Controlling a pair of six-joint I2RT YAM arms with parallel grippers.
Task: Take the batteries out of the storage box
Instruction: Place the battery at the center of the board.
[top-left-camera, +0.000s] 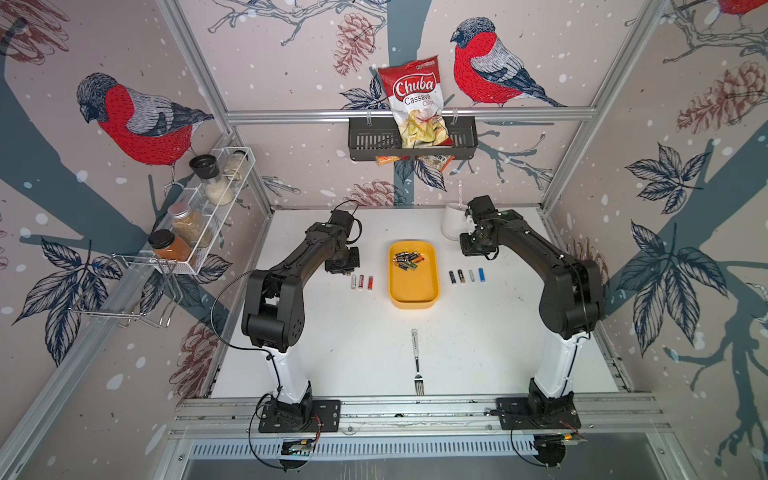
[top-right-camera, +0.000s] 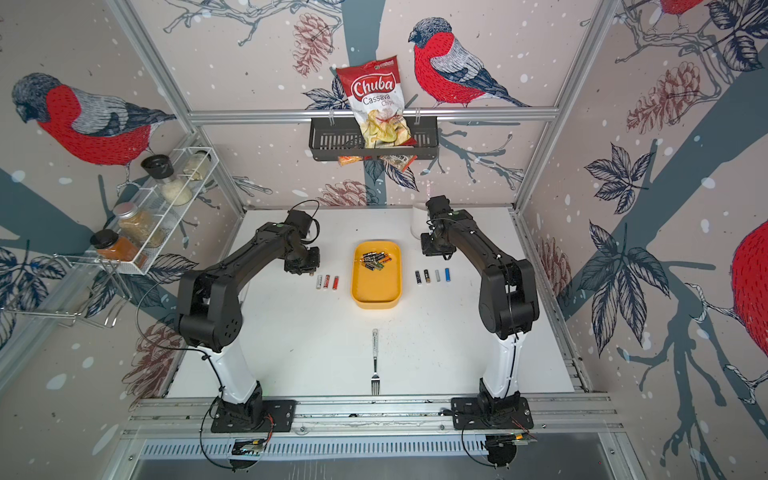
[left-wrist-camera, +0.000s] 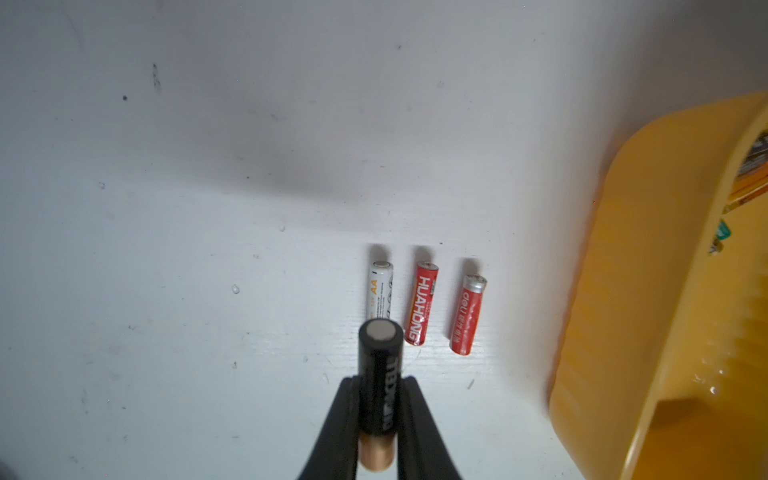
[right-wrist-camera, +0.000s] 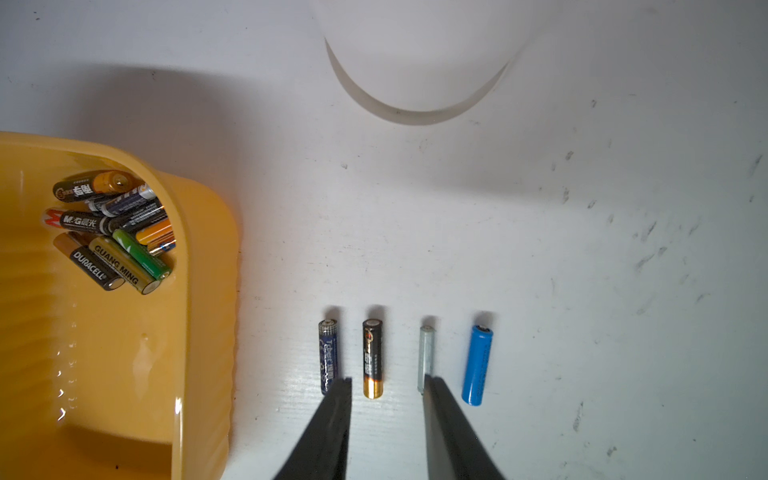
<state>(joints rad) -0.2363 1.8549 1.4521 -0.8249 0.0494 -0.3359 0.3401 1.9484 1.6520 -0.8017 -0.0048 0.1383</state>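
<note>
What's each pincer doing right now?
Left pincer: closed on a black-and-copper battery.
Right pincer: open, holding nothing.

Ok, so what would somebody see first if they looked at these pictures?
Probably the bright yellow storage box in the middle of the white table, with a heap of batteries at its far end. Then the neat lines lying beside it: a row of three on the robot's left and a row of four on its right. The left gripper is pinching a black-and-copper battery near the row of three.
</note>
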